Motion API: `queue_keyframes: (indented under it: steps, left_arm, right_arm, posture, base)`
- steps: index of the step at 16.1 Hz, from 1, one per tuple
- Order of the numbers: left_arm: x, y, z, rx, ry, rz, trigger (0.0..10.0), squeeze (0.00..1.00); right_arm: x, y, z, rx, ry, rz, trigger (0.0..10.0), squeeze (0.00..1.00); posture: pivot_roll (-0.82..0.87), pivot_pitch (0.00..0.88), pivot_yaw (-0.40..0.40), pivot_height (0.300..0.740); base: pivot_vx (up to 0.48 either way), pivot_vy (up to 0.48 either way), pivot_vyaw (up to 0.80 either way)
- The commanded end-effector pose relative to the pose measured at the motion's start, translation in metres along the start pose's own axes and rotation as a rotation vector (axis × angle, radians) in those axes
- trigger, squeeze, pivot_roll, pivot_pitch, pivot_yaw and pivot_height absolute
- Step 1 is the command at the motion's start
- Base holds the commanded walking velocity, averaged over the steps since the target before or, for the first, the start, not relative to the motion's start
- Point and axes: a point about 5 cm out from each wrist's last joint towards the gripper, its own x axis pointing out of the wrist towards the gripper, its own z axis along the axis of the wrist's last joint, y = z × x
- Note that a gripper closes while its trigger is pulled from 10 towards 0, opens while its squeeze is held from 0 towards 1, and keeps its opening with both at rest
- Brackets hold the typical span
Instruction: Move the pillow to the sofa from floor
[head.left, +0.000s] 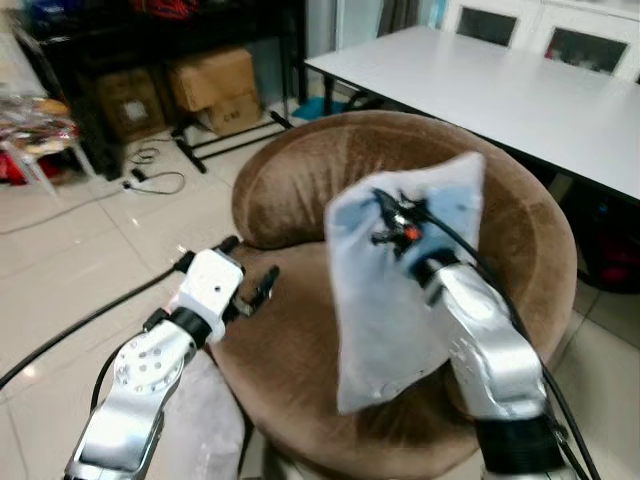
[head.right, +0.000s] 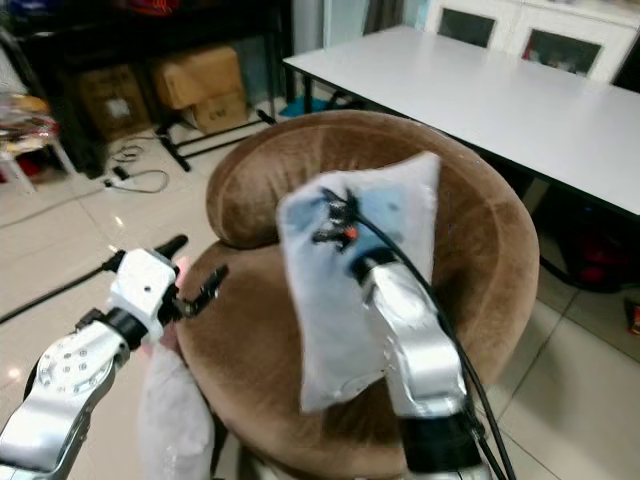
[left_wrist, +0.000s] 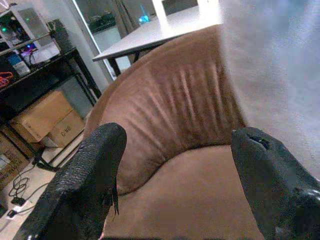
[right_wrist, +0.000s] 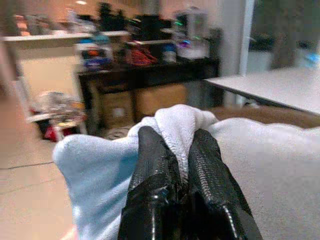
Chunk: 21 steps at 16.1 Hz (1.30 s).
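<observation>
pillow (head.left: 400, 290) hangs over sofa (head.left: 300, 190) seat, off the floor | right gripper (right_wrist: 182, 150) pinches a small fabric fold | left gripper (head.left: 250, 290) wide, at sofa's front edge | risk: thin pinch slips, pillow tumbles off sofa

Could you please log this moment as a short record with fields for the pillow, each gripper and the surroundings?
pillow: pale blue pillow, held up over the seat of the brown round sofa chair
right gripper: right gripper shut, pinching a fold of the pillow
left gripper: left gripper open, at the chair's front edge, holding nothing
surroundings: white table behind the chair; cardboard boxes on the tiled floor
</observation>
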Motion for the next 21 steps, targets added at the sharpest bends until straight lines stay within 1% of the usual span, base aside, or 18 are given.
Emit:
queue_keyframes:
  steps: [1, 3, 4, 5, 7, 8, 9, 10, 11, 12, 13, 14, 15, 16, 17, 19, 21]
  left_arm:
    - [-0.001, -0.001, 0.002, 0.026, 0.006, -0.027, 10.0, 0.00]
    - [-0.005, 0.001, 0.000, 0.033, 0.019, -0.044, 10.0, 0.00]
    - [-0.006, 0.001, 0.000, 0.037, 0.021, -0.050, 10.0, 0.00]
    - [-0.009, 0.001, 0.000, 0.042, 0.026, -0.061, 10.0, 0.00]
    - [-0.012, 0.001, -0.001, 0.052, 0.035, -0.073, 10.0, 0.00]
    - [-0.014, 0.000, -0.001, 0.054, 0.037, -0.075, 10.0, 0.00]
    - [-0.016, 0.000, -0.001, 0.057, 0.040, -0.075, 10.0, 0.00]
    - [-0.017, 0.000, -0.001, 0.059, 0.044, -0.074, 10.0, 0.00]
    - [-0.019, 0.001, -0.001, 0.062, 0.046, -0.072, 10.0, 0.00]
    - [-0.020, 0.002, -0.001, 0.064, 0.049, -0.069, 10.0, 0.00]
    - [-0.021, 0.003, -0.001, 0.066, 0.053, -0.069, 10.0, 0.00]
    - [-0.021, 0.003, -0.001, 0.066, 0.054, -0.069, 10.0, 0.00]
    - [-0.022, 0.003, -0.002, 0.072, 0.059, -0.075, 10.0, 0.00]
    - [-0.022, 0.003, -0.001, 0.076, 0.060, -0.078, 10.0, 0.00]
    - [-0.022, 0.002, -0.001, 0.078, 0.059, -0.083, 10.0, 0.00]
    - [-0.022, 0.002, -0.002, 0.073, 0.062, -0.097, 10.0, 0.00]
    - [-0.023, -0.004, -0.005, 0.021, 0.083, -0.160, 10.0, 0.00]
  right_arm:
    - [0.007, 0.005, 0.013, -0.029, -0.070, 0.044, 10.0, 0.00]
    - [0.024, 0.015, 0.020, -0.038, -0.097, 0.126, 10.0, 0.00]
    - [0.029, 0.018, 0.021, -0.034, -0.104, 0.149, 10.0, 0.00]
    - [0.038, 0.023, 0.023, -0.032, -0.118, 0.186, 10.0, 0.00]
    - [0.052, 0.024, 0.025, -0.005, -0.160, 0.234, 10.0, 0.00]
    - [0.056, 0.017, 0.025, 0.001, -0.179, 0.224, 10.0, 0.00]
    - [0.058, 0.008, 0.022, -0.014, -0.186, 0.208, 10.0, 0.00]
    - [0.058, -0.005, 0.014, -0.035, -0.172, 0.187, 10.0, 0.00]
    - [0.056, -0.020, 0.002, -0.049, -0.136, 0.152, 10.0, 0.00]
    - [0.051, -0.035, -0.016, -0.083, -0.069, 0.105, 10.0, 0.00]
    - [0.045, -0.050, -0.037, -0.148, 0.013, 0.049, 10.0, 0.00]
    - [0.041, -0.056, -0.045, -0.179, 0.049, 0.023, 10.0, 0.00]
    - [0.031, -0.075, -0.063, -0.212, 0.135, -0.060, 10.0, 0.00]
    - [0.028, -0.081, -0.067, -0.217, 0.152, -0.082, 10.0, 0.00]
    - [0.024, -0.092, -0.067, -0.234, 0.158, -0.125, 10.0, 0.00]
    - [0.025, -0.105, -0.057, -0.252, 0.130, -0.168, 10.0, 0.00]
    - [0.026, -0.112, -0.053, -0.330, 0.145, -0.189, 10.0, 0.00]
  posture:
    - [0.00, 0.000, 0.017, 0.740]
    - [0.01, 0.000, 0.017, 0.740]
    - [0.01, 0.000, 0.017, 0.740]
    - [0.01, 0.000, 0.015, 0.740]
    - [0.02, 0.000, 0.010, 0.740]
    - [0.03, 0.000, 0.005, 0.740]
    - [0.04, 0.000, 0.001, 0.740]
    - [0.05, 0.000, -0.007, 0.740]
    - [0.05, 0.000, -0.010, 0.740]
    - [0.06, 0.001, -0.012, 0.740]
    - [0.06, 0.003, -0.011, 0.740]
    - [0.06, 0.003, -0.010, 0.740]
    - [0.06, 0.002, -0.006, 0.740]
    - [0.06, 0.002, -0.006, 0.740]
    - [0.06, 0.000, -0.004, 0.740]
    - [0.06, 0.000, 0.000, 0.740]
    - [0.06, 0.000, 0.002, 0.740]
  base:
    - [0.000, 0.000, 0.00]
    - [0.000, 0.000, 0.00]
    - [0.000, 0.000, 0.00]
    - [0.000, 0.000, 0.00]
    - [0.000, 0.000, 0.00]
    - [0.000, 0.000, 0.00]
    - [0.000, 0.000, 0.00]
    - [0.000, 0.000, 0.00]
    - [0.000, 0.000, 0.00]
    - [0.000, 0.000, 0.00]
    - [0.000, 0.000, 0.00]
    - [0.000, 0.000, 0.00]
    - [0.000, 0.000, 0.00]
    - [0.000, 0.000, 0.00]
    - [0.000, 0.000, 0.00]
    - [0.000, 0.000, 0.00]
    - [0.000, 0.000, 0.00]
